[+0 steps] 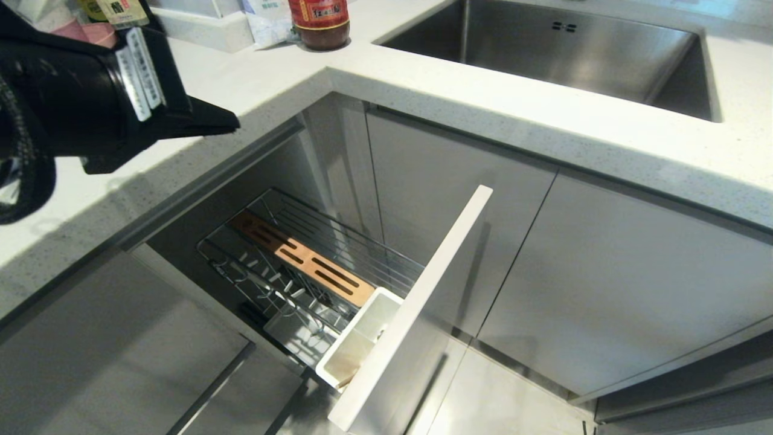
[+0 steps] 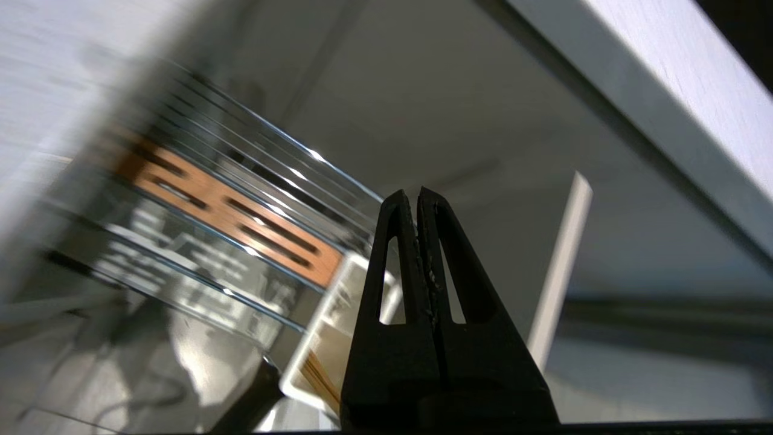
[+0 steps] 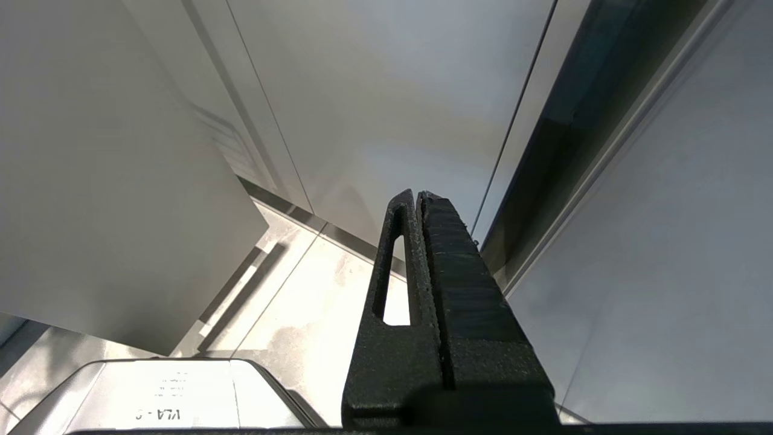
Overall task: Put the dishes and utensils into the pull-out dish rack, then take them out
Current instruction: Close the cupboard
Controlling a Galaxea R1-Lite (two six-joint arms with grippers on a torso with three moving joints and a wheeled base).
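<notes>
Nearest us, our left tool [image 1: 232,122] hangs over the pale worktop [image 1: 543,121], arm raised high, fingers clenched together and grasping nothing. Below, the pull-out dish rack [image 1: 314,266] stands drawn out of the cabinet: its wire prongs bare of dishes, the slotted wooden strip [image 1: 302,258] running along it, and chopsticks [image 2: 320,377] showing in the white cutlery cup [image 1: 356,338] beside the front panel [image 1: 416,302]. Our right tool [image 3: 418,196], likewise clenched and holding nothing, points at the cabinet doors.
</notes>
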